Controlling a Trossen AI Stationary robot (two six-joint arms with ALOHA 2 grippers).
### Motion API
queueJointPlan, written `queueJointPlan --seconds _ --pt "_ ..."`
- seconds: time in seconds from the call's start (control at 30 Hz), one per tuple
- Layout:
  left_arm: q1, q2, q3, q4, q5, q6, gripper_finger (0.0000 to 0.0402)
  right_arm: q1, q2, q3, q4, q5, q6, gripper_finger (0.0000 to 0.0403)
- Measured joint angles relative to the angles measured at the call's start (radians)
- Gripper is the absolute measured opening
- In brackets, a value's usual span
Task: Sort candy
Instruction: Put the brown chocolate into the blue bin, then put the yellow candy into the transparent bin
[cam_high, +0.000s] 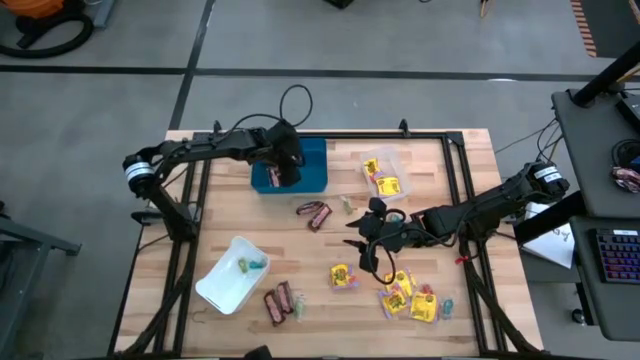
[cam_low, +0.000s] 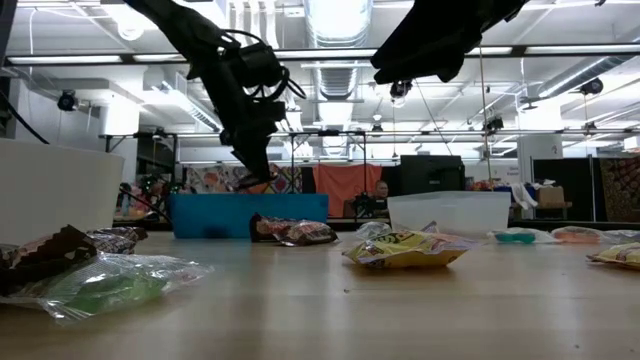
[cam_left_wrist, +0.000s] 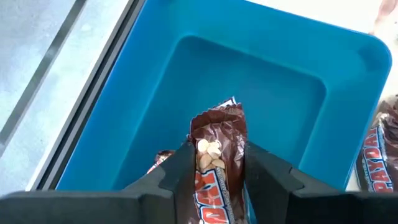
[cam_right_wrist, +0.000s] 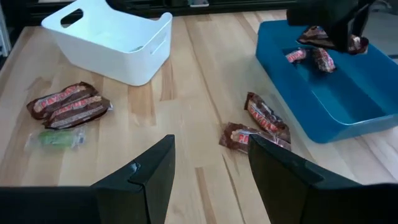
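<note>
A blue tray (cam_high: 312, 160) stands at the table's far side, with two brown-red mini bars (cam_right_wrist: 323, 59) lying in it. My left gripper (cam_high: 288, 172) hangs over the tray's left part, shut on another brown-red bar (cam_left_wrist: 217, 134). My right gripper (cam_high: 365, 238) is open and hovers over the table's middle. Two more brown-red bars (cam_right_wrist: 258, 124) lie on the wood just beyond its fingers. Yellow packets (cam_high: 410, 300) and pastel sweets lie scattered toward the near right. My left gripper pinches the brown-red bar between its two fingers, one on each long side of the wrapper (cam_left_wrist: 217, 168). The bar runs along the fingers and its crimped end (cam_left_wrist: 219, 112) sticks out past the tips. The fingers point down from above, and the bar hangs clear above the tray floor.
A white tray (cam_high: 222, 285) at the near left holds a few pastel sweets. A clear tray (cam_high: 392, 165) at the far right holds yellow packets. Two brown-red bars (cam_high: 280, 302) and a green sweet (cam_right_wrist: 55, 138) lie beside the white tray. Black frame rails line the table edges.
</note>
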Motion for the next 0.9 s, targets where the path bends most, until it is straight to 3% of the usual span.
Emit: queueJointPlan --seconds 0.27,0.5,0.9 --pt "-0.008 0.000 0.028 -0.005 -0.007 -0.024 0.0163 0.000 0.000 0.000 -0.002 0.000 0.037 0.0194" --pt "-0.061 -0.011 0.095 -0.051 -0.008 -0.088 0.0171 0.000 0.000 0.000 -0.070 -0.003 0.162 0.0194" --pt "-0.353 -0.142 0.051 0.005 -0.008 -0.164 0.0171 0.002 0.002 -0.001 -0.236 -0.137 0.356 0.0194"
